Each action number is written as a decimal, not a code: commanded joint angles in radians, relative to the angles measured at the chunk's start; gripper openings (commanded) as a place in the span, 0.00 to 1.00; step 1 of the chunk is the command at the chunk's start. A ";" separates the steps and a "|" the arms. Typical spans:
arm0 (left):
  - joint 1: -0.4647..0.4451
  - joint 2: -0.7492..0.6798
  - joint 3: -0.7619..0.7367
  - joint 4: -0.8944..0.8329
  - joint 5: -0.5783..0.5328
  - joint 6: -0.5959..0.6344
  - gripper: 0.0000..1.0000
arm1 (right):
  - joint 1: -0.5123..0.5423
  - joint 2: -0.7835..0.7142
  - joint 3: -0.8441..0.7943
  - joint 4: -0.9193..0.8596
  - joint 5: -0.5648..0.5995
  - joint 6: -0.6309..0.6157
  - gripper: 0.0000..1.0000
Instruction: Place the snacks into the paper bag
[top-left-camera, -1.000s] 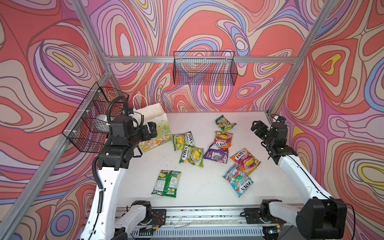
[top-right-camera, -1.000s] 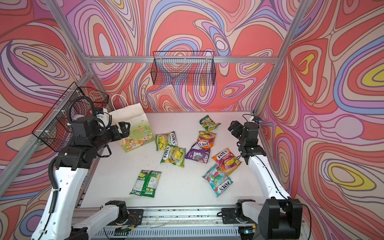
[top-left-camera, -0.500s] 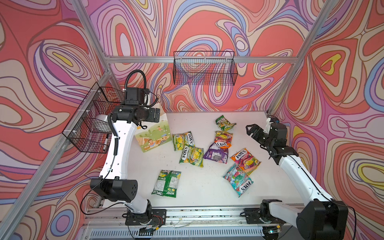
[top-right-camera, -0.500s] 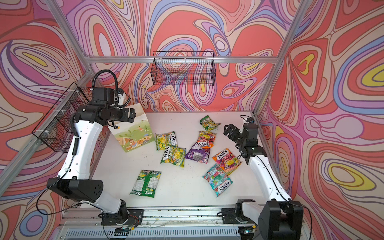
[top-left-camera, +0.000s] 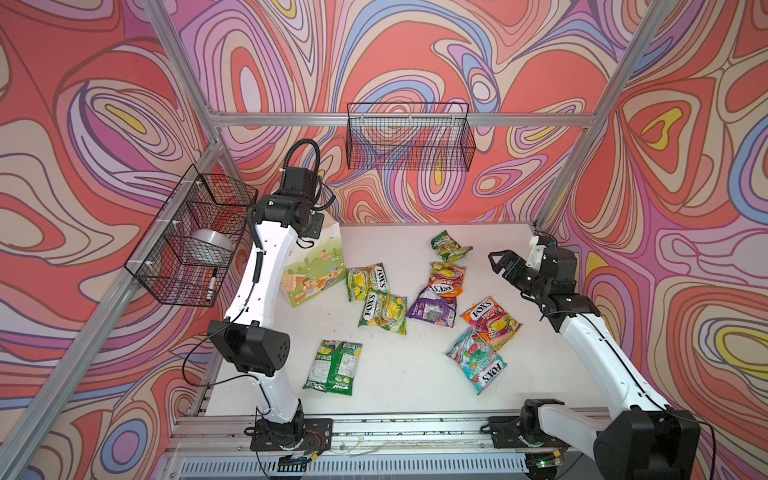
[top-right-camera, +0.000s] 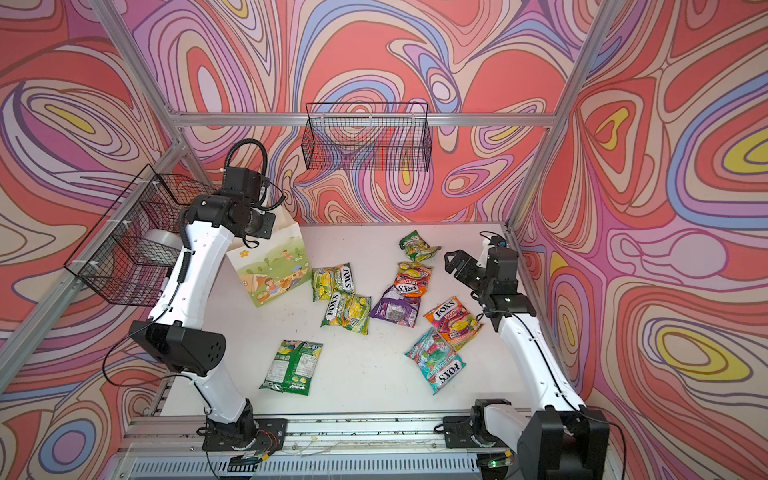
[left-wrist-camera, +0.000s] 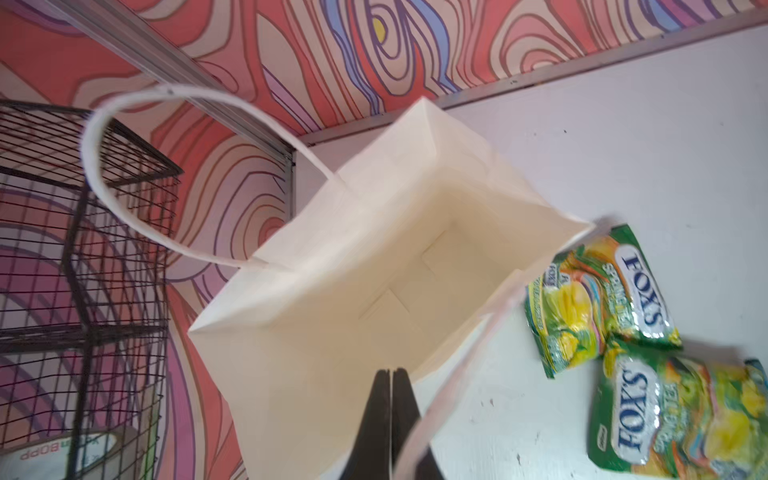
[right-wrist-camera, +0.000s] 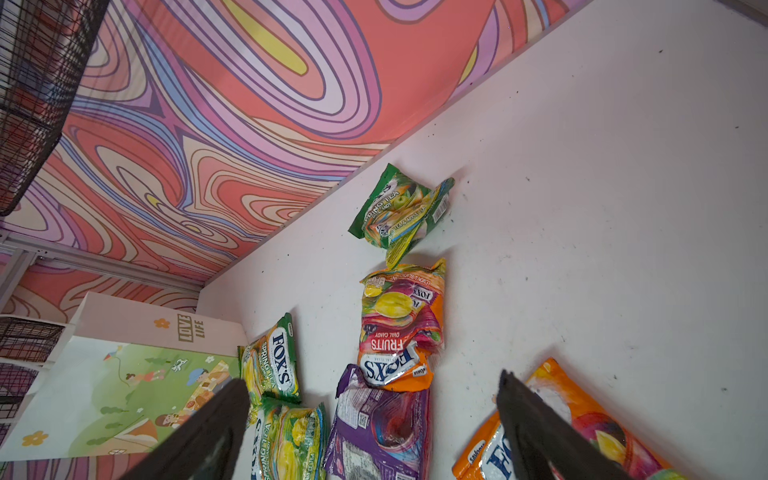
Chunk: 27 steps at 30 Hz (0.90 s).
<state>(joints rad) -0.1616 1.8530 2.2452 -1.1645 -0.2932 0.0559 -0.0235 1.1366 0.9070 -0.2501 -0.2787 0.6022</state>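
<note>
The left pincer (left-wrist-camera: 390, 376) hangs pressed together over the open mouth of the paper bag (left-wrist-camera: 374, 266). The bag's near handle (left-wrist-camera: 473, 349) runs just beside the fingers, and I cannot tell whether the cord is caught. The right pincer (right-wrist-camera: 365, 432) is spread wide above the FOX'S candy packets (top-left-camera: 434, 307).

The bag stands upright in the far left corner of the bench (top-left-camera: 415, 399), and its floor is bare. Eight packets show, all lying on the bench.

The packets look light and soft, and their glossy, crinkly film is likely to slip. A pinch on a flat sealed end or a raised crumpled edge should hold better than one on the puffed middle. The bag is thin paper, easy to tip or crush, so it is best steadied at the rim or a handle.

A second ago the left arm was held high beside the bag with its pincer spread. It has since moved over the mouth and closed. The right pincer has edged slightly inward, and the packets have not moved.
</note>
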 joint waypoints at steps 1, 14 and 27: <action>-0.012 0.058 0.140 -0.067 -0.017 -0.093 0.00 | 0.006 -0.005 0.006 0.012 -0.019 0.016 0.96; -0.070 0.111 0.350 0.100 -0.205 -0.145 0.00 | 0.007 -0.011 -0.005 0.015 -0.049 0.045 0.96; -0.141 0.130 0.340 0.102 -0.405 0.001 0.00 | 0.020 0.025 0.015 0.009 -0.115 0.046 0.95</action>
<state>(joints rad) -0.3069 1.9858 2.5591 -1.0725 -0.5968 -0.0010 -0.0113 1.1557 0.9039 -0.2394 -0.3702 0.6529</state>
